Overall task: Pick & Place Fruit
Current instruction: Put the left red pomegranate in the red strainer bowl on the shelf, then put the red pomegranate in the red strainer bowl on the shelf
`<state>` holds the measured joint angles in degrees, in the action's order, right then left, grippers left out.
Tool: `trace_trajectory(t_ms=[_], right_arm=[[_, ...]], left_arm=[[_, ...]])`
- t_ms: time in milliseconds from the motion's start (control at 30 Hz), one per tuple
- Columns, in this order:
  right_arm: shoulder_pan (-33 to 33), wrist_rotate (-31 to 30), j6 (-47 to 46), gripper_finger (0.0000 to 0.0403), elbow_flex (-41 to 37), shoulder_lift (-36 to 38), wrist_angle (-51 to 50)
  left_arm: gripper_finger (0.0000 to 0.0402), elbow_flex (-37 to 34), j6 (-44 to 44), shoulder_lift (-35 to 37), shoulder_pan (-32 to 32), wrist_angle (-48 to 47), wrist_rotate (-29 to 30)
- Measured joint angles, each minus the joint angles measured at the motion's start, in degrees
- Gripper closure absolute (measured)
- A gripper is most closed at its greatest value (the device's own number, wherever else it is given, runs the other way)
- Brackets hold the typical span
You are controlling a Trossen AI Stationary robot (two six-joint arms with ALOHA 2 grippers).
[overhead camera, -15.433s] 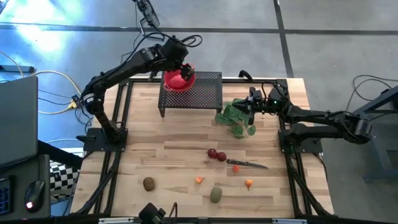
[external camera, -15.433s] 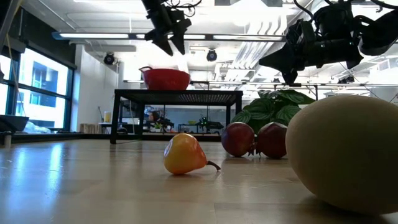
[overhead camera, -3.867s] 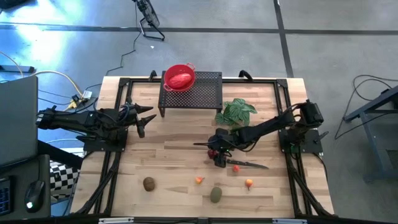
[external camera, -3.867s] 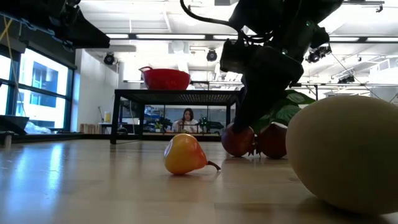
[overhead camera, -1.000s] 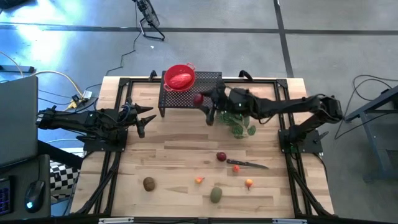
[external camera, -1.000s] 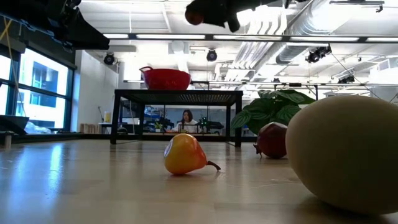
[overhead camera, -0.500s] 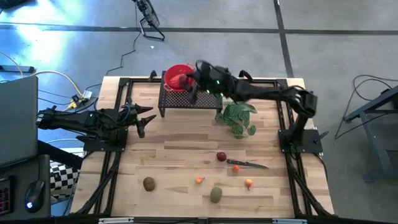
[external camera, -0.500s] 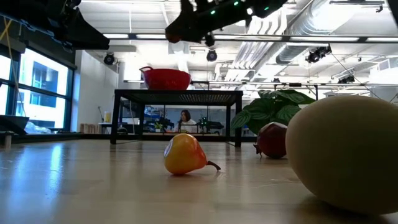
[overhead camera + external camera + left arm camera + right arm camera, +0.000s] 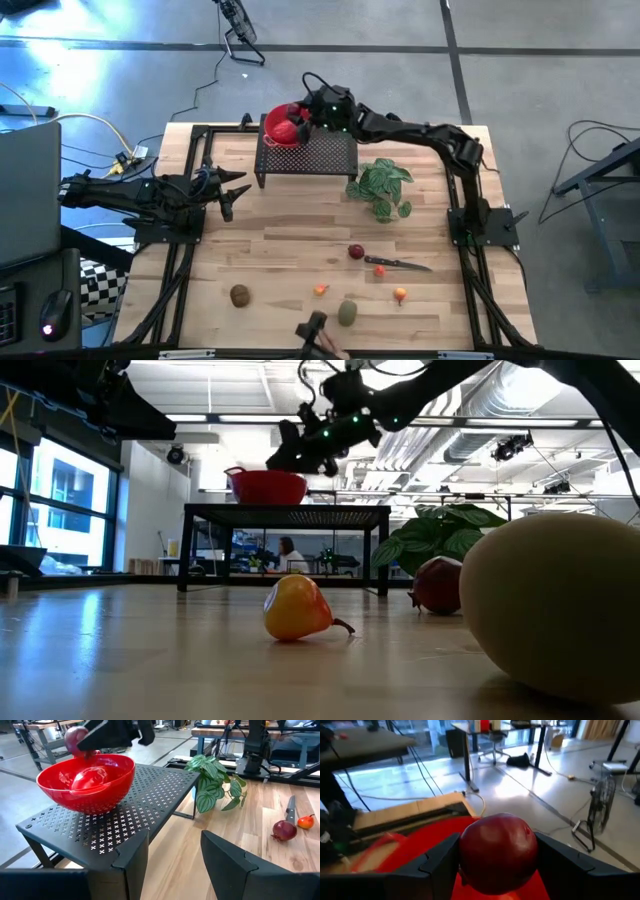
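A dark-red round fruit [image 9: 498, 851] hangs over the red bowl [image 9: 276, 131], which stands on the black perforated stand [image 9: 325, 150] at the table's far side. My right gripper [image 9: 303, 112] is shut on that fruit. A red oblong fruit [image 9: 89, 776] lies in the bowl. On the table lie a second dark-red round fruit [image 9: 356, 252], a brown oval one [image 9: 239, 295], an olive-green one [image 9: 347, 313] and two tiny orange ones [image 9: 320, 289] [image 9: 400, 295]. My left gripper [image 9: 232, 190] waits open at the table's left side. My right gripper pinches the dark-red round fruit by its two opposite sides [image 9: 467, 855] between its two fingers [image 9: 440, 865]. The fingers reach in nearly level from the table's right. The fruit is lifted clear, above the bowl's far rim.
A black-handled knife [image 9: 398, 265] lies right of the dark-red fruit on the table. A green leafy plant [image 9: 382, 186] sits in front of the stand's right end. A dark thing [image 9: 313, 333] shows at the near edge. Bare wood lies left of centre.
My right gripper has carried the dark-red fruit toward the table's far left, from in front of the stand's right part to above the bowl, sinking a little. The hold has stayed the same.
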<state>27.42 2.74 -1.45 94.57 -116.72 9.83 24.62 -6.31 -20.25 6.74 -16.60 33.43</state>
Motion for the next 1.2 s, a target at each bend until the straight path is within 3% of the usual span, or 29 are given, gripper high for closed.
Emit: trace_trajectory(t_ms=[633,967,1200], right_arm=[[1.58,0.46,1.73,0.0172,0.03,0.03,-4.9],[1.09,-1.28,3.08,0.013,0.03,0.22,-2.21],[0.72,-0.27,3.06,0.0122,0.03,0.25,-1.34]], left_arm=[[0.0227,0.0,0.0,0.0,0.0,0.09,0.0],[0.0227,0.0,0.0,0.0,0.01,0.09,0.0],[0.0227,0.0,0.0,0.0,0.0,0.09,0.0]])
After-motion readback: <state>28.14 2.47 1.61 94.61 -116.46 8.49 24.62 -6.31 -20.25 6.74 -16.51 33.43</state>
